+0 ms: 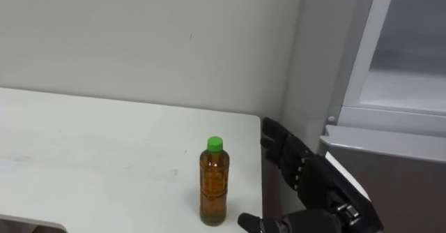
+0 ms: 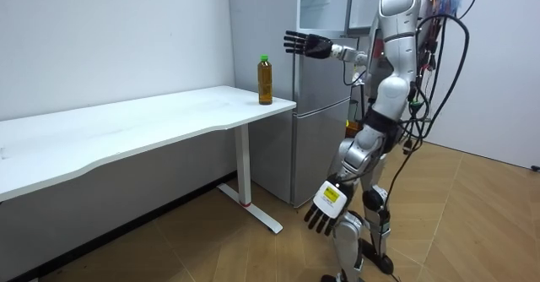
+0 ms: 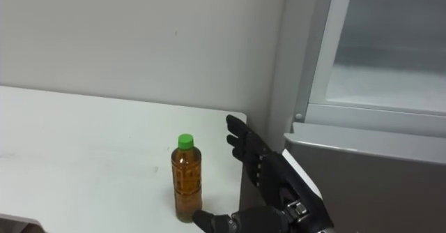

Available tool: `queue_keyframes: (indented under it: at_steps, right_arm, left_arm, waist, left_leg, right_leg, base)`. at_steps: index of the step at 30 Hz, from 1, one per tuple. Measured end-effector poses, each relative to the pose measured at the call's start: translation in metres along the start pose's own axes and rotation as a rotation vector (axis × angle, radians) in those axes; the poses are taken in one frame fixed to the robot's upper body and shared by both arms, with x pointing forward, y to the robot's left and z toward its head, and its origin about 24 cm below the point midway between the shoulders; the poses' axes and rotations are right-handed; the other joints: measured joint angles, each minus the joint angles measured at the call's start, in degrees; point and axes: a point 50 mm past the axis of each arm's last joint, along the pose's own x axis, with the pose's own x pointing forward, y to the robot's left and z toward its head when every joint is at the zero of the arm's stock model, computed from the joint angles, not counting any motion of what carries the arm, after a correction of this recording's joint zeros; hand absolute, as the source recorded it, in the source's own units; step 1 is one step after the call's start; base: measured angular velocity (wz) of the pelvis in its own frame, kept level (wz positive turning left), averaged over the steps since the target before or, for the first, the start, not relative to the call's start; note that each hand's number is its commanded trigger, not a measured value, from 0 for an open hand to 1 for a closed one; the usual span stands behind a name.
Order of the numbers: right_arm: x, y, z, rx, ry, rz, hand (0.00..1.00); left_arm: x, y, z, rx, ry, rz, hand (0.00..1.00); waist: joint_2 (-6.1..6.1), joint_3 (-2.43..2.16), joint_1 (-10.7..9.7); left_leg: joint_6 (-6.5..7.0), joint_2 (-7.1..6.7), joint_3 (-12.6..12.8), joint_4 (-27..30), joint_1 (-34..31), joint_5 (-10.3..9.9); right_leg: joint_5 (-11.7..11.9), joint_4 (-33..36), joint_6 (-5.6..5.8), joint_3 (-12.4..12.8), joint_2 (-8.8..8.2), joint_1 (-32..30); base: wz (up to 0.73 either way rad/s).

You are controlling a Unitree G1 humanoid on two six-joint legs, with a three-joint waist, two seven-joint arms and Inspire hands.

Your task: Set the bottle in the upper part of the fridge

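Bottle (image 1: 214,184) is seen standing upright on the white table (image 1: 97,156), close to the table's right edge and toward its near side; amber liquid is noted inside, with a green cap on top. Right hand (image 1: 317,184) is held just right of the bottle, raised to about bottle height, with the fingers (image 1: 279,146) stretched straight and spread toward the far wall (image 1: 153,38), so the hand is noted as opened out and nothing is grasped in it. Thumb (image 1: 252,223) is extended leftward, low, toward the bottle's base. A gap is seen between the fingers and the bottle; whether the thumb tip touches the base cannot be told. Grey fridge (image 1: 397,170) is recorded at the far right, just beside the table's end, with a paler upper compartment front framed above the grey lower door. In the room view, the robot is seen standing upright on the wood floor (image 2: 472,223) in front of the fridge, turned toward the table end, the right arm reaching out level toward the bottle. Left hand (image 2: 325,210) is seen hanging low beside the thigh, its fingers loose and pointing down, nothing held. Bottle is noted at the table corner nearest the fridge.
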Motion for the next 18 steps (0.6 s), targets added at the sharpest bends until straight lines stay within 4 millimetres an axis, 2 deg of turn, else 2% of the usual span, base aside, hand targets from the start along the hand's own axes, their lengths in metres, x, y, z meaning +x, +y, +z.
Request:
queue_keyframes:
  at_steps: [2,6,11,16,18]
  right_arm:
    - [0.001,-0.001,0.001,-0.001,-0.003,-0.016,0.00]
    - [0.004,-0.003,0.000,0.000,-0.002,-0.031,0.00]
    - [0.009,-0.005,-0.011,0.011,0.039,-0.062,0.00]
    - [0.015,-0.010,-0.017,0.014,0.061,-0.101,0.00]
    - [0.015,-0.011,-0.019,0.016,0.071,-0.117,0.00]
  left_arm:
    - [0.000,0.001,0.002,0.023,-0.005,0.000,0.00]
    - [0.000,0.002,0.007,0.043,-0.024,0.003,0.00]
    - [-0.002,0.004,0.008,0.060,-0.040,0.010,0.00]
    - [-0.004,0.002,0.011,0.102,-0.061,0.011,0.00]
    - [-0.006,0.002,0.013,0.110,-0.075,0.014,0.00]
  waist:
    - [-0.27,-0.01,0.57]
    - [-0.83,0.24,1.20]
    - [-1.58,0.48,2.76]
    - [-1.75,0.41,2.56]
    - [-1.54,0.52,2.78]
  left_leg:
    - [0.00,-0.02,-0.42,0.35,-0.12,0.01]
    - [0.00,-0.09,-1.22,0.88,-0.43,0.01]
    - [0.01,-0.09,-1.46,1.00,-0.97,0.00]
    - [0.01,-0.20,-2.70,1.93,-2.45,0.01]
    - [0.01,-0.23,-3.03,2.01,-2.68,0.01]
  right_leg:
    - [0.01,-0.01,-0.02,-0.54,-0.02,-0.09]
    - [0.01,-0.02,-0.02,-1.31,-0.04,-0.03]
    - [0.04,0.01,-0.06,-1.56,-0.05,-0.04]
    - [0.08,-0.03,-0.10,-2.78,-0.05,-0.20]
    - [0.08,-0.05,-0.10,-3.31,-0.05,-0.28]
  base:
    - [0.10]
    - [0.11]
    - [0.02]
    - [0.14]
    - [0.12]
